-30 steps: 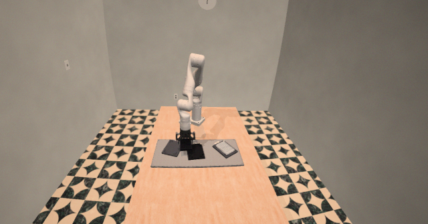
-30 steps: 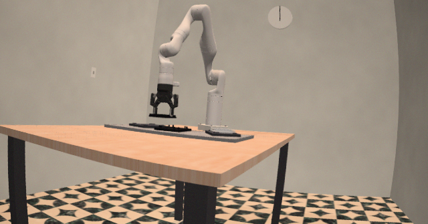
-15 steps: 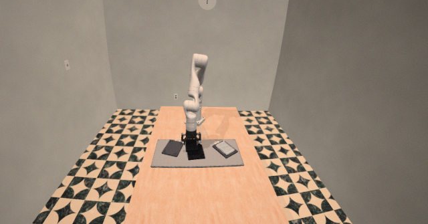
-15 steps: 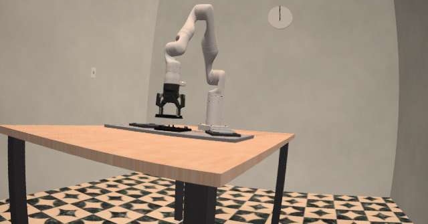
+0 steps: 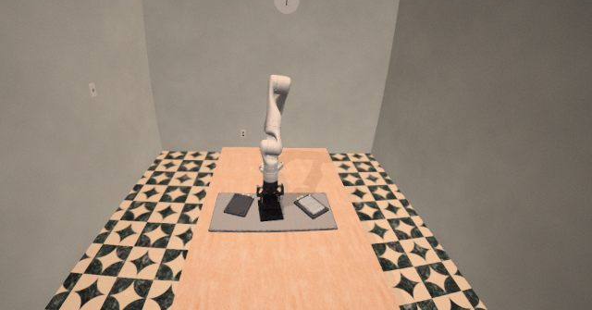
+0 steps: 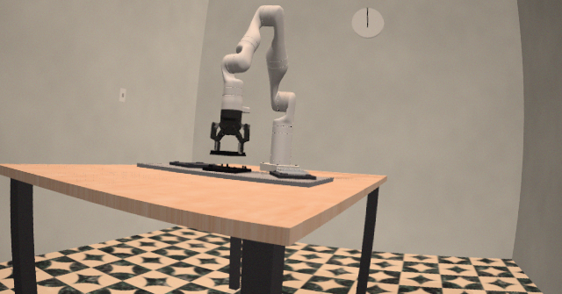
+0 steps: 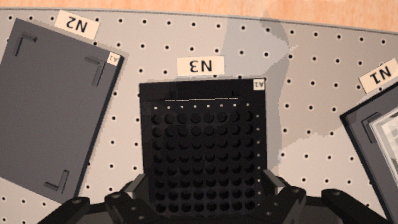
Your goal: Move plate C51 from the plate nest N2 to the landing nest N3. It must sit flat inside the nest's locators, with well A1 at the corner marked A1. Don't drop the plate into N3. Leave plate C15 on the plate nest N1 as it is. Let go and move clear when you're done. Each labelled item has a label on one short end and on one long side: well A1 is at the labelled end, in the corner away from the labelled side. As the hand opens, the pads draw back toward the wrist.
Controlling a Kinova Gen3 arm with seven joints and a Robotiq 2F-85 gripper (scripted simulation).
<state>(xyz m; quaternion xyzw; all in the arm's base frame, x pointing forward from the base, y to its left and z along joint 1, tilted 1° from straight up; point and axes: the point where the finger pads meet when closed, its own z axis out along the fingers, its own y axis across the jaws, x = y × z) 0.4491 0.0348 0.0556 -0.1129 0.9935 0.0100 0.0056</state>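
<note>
Black against the grey perforated mat [image 5: 222, 227], the gripper [image 5: 270, 198] in the top view points straight down near the middle of the frame, and the dark plate C51 [image 5: 271, 212] it grasps shows as a black rectangle just below the wrist, between the dark nest N2 [image 5: 239, 204] to its left and nest N1 [image 5: 324, 213] to its right, where the pale plate C15 [image 5: 311, 204] lies. In the exterior view the gripper [image 6: 229, 148] hangs left of centre with its fingers spread wide and clamped on the two sides of plate C51 [image 6: 227, 153], which looks level and thin; a band of wall shows between the plate and the dark landing nest N3 [image 6: 228, 168] on the mat [image 6: 316, 181], so the plate is in the air and apart from the nest. In the wrist view the finger linkages fill the lower edge and the gripper [image 7: 202, 197] grasps plate C51 [image 7: 202, 150] from either side, the plate reaching up from the bottom centre as a black grid of round wells. Beyond the plate's upper edge a strip of nest N3 [image 7: 200, 90] shows with an A1 tag at its upper right corner, under the white N3 label. Nest N2 [image 7: 50, 107] sits tilted in the left of the frame, its corner locators bare, and nest N1 [image 7: 361, 125] with an edge of plate C15 [image 7: 389, 136] is cut off at the right edge. Which corner of the plate holds well A1 I cannot tell.
</note>
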